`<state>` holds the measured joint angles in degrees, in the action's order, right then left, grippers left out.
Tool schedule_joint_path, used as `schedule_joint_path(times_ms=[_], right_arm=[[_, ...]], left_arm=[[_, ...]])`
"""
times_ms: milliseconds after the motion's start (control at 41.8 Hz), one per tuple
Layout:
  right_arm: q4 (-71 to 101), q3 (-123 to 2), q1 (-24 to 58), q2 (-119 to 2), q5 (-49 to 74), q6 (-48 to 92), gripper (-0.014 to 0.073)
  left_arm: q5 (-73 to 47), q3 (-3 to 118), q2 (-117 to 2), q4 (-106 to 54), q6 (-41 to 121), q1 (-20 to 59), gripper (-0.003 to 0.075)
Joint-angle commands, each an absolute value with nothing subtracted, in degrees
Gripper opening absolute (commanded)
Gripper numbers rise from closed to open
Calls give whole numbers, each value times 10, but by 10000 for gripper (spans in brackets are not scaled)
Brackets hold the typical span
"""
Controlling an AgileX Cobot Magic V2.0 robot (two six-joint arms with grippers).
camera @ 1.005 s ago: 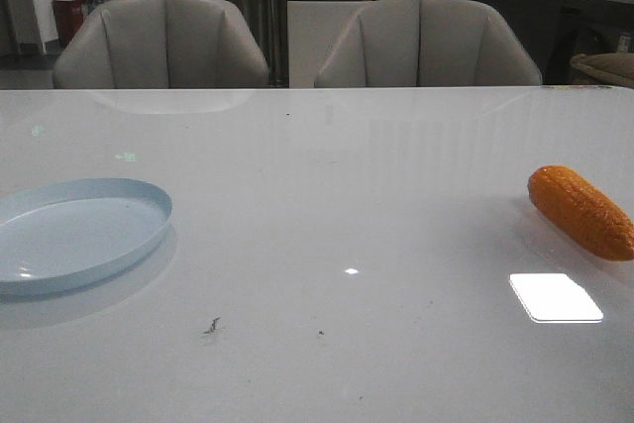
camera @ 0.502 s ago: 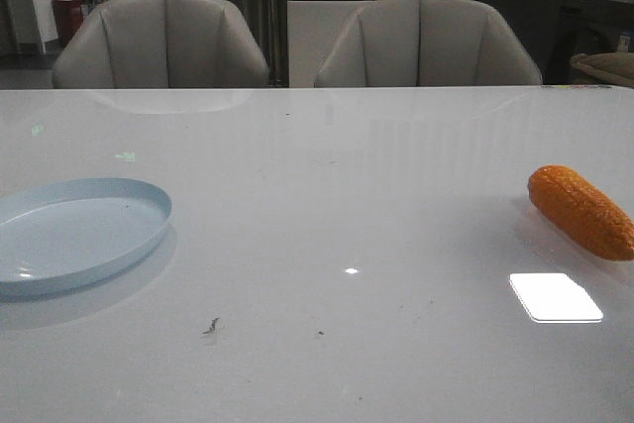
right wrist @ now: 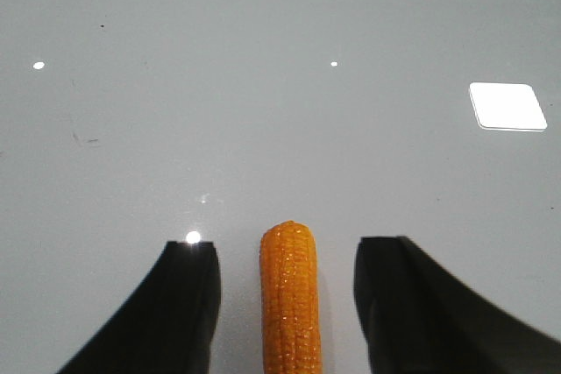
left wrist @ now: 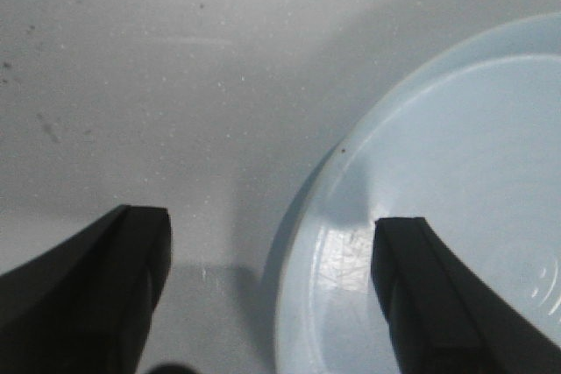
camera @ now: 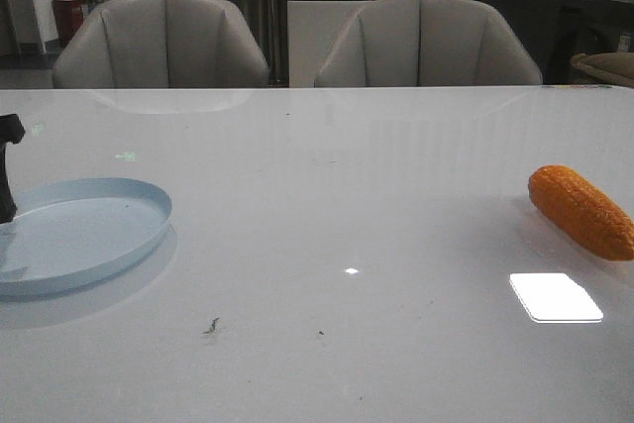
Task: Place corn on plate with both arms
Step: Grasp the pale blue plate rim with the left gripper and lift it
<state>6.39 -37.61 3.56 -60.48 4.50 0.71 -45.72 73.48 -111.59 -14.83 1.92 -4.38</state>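
The pale blue plate (camera: 84,230) lies on the white table at the left. The orange-yellow corn (camera: 581,211) lies on the table at the far right. My left gripper (left wrist: 272,247) is open, its jaws astride the plate's rim (left wrist: 302,216), one over the table and one over the plate; nothing is held. One of its black fingers (camera: 8,170) shows at the front view's left edge above the plate. My right gripper (right wrist: 289,250) is open, high over the table, with the corn (right wrist: 291,299) lying beyond its jaws, untouched. It is out of the front view.
Two grey chairs (camera: 163,42) (camera: 426,42) stand behind the table's far edge. A bright window reflection (camera: 555,296) lies near the corn. Small dark specks (camera: 211,325) mark the table's middle front.
A black finger of my left gripper has come into the front view at the left edge, above the plate. The plate and the corn have not moved.
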Motion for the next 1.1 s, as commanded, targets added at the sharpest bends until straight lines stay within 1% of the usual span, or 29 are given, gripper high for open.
schedule_joint_path(times_ms=[0, 72, 96, 120, 167, 191, 215, 383, 407, 478, 574, 813, 957, 1077], right_arm=[[61, -397, 35, -598, 0, 10, 454], [61, -397, 35, -598, 0, 10, 454], [61, -397, 35, -598, 0, 10, 454], [61, -397, 35, -598, 0, 10, 454], [61, -397, 35, -598, 0, 10, 454], [61, -397, 35, -598, 0, 10, 454], [61, -397, 35, -598, 0, 10, 454], [61, -397, 35, -598, 0, 10, 454], [61, -397, 35, -598, 0, 10, 454], [61, -397, 35, -598, 0, 10, 454], [61, -397, 35, -598, 8, 10, 454], [61, -397, 35, -598, 30, 10, 454], [61, -397, 35, -598, 34, 10, 454], [61, -397, 35, -598, 34, 10, 454]], left_arm=[[-455, 753, -1094, -163, 21, -45, 528], [-456, 753, -1095, -163, 21, -45, 482], [-456, 753, -1095, -163, 21, -45, 446], [-456, 753, -1096, -163, 21, -45, 426], [-457, 753, -1096, -163, 21, -45, 340], [-458, 753, -1096, -163, 21, -45, 318], [-460, 753, -1096, -163, 21, -45, 277], [-474, 754, -1096, -163, 21, -45, 92], [-474, 754, -1096, -164, 21, -45, 85], [-489, 761, -1096, -167, 21, -45, 93], [-535, 787, -1096, -187, 21, -45, 93], [-618, 897, -1096, -289, 21, -43, 93], [-635, 957, -1096, -349, 21, -17, 93], [-632, 990, -1096, -362, 21, 28, 93]])
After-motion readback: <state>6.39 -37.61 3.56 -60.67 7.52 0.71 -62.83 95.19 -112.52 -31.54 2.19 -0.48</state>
